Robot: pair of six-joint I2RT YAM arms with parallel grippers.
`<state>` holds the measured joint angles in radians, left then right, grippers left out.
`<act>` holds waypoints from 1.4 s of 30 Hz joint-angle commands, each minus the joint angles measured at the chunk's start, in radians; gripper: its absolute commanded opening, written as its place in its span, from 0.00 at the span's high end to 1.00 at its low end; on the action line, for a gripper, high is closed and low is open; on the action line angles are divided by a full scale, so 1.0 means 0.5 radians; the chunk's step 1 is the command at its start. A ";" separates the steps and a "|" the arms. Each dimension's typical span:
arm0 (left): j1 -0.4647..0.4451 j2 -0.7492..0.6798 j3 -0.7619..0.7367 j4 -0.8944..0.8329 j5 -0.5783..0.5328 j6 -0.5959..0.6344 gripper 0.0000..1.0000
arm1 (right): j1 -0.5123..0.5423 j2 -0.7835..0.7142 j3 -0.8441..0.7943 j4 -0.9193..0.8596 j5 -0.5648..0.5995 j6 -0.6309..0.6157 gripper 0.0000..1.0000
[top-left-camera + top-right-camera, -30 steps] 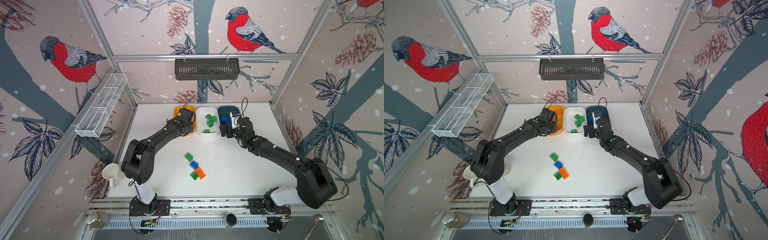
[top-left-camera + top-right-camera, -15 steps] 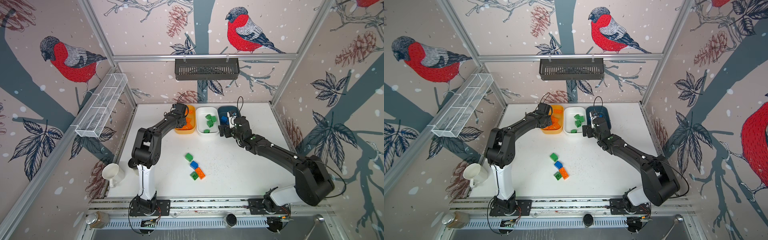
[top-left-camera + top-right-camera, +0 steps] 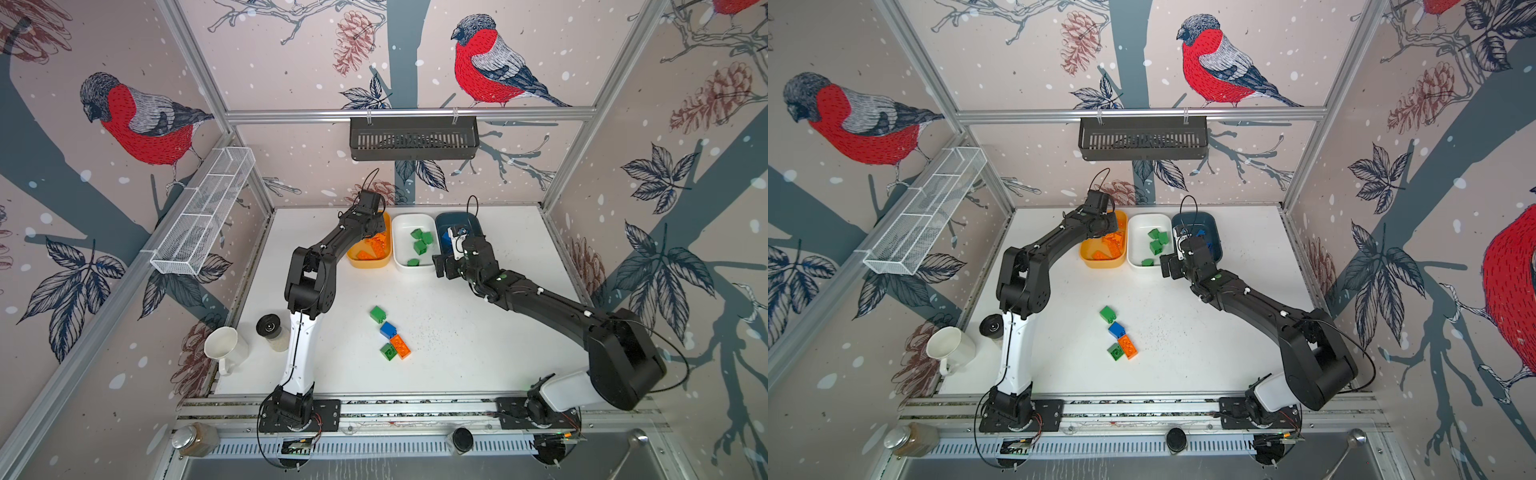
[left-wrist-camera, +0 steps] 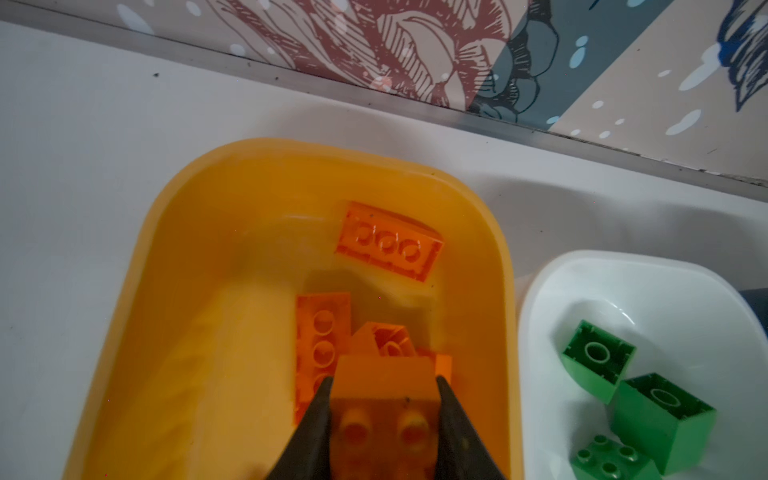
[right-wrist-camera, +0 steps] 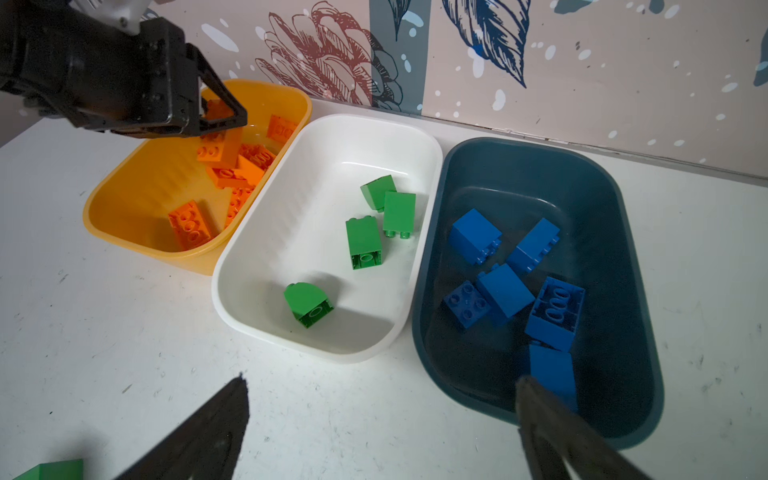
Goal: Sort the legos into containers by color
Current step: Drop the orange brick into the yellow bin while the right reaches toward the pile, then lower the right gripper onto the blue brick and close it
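Along the far edge, in both top views, the yellow-orange tub (image 3: 368, 263) sits leftmost of three. Four loose legos (image 3: 387, 329) lie mid-table, well apart from it.

From the left wrist, the left gripper (image 4: 384, 384) pinches an orange brick (image 4: 384, 415) above the tub's heap. Let go from here, I reckon it could bounce off the pile and over the rim.

From the right wrist, the right gripper (image 5: 381, 379) is spread wide and empty, only its right finger reaching the near rim of the teal tub (image 5: 623, 232). A low sweep might shove it.

White scuffed table (image 3: 478, 353), bird-papered walls (image 3: 291, 62).
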<state>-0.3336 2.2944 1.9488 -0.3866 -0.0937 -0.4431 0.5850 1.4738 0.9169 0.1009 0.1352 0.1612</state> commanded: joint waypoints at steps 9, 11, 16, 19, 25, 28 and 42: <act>0.023 -0.010 0.109 -0.112 0.054 0.101 0.32 | 0.162 0.096 0.053 -0.015 -0.100 -0.270 0.01; 0.021 -0.049 0.070 -0.100 0.024 0.101 0.28 | 0.192 0.112 0.059 -0.015 -0.122 -0.307 0.00; 0.023 -0.135 -0.006 -0.074 -0.027 0.097 0.21 | 0.247 0.148 0.056 -0.011 -0.184 -0.381 0.00; 0.023 -0.175 -0.044 -0.068 -0.023 0.098 0.15 | 0.270 0.164 0.042 -0.012 -0.321 -0.454 0.00; 0.023 -0.329 -0.242 0.049 0.039 0.084 0.06 | 0.328 0.204 0.009 -0.015 -0.525 -0.564 0.00; 0.023 -0.430 -0.351 0.092 0.060 0.076 0.03 | 0.383 0.252 0.027 -0.078 -0.567 -0.605 0.01; 0.026 -1.095 -1.051 0.237 -0.135 -0.084 0.03 | 0.749 0.570 0.167 -0.367 -0.320 -0.334 0.05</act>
<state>-0.3244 1.7870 1.4616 -0.3099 -0.0929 -0.4492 0.9340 1.7378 0.9836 -0.0185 -0.0517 -0.0456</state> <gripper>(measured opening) 0.972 0.955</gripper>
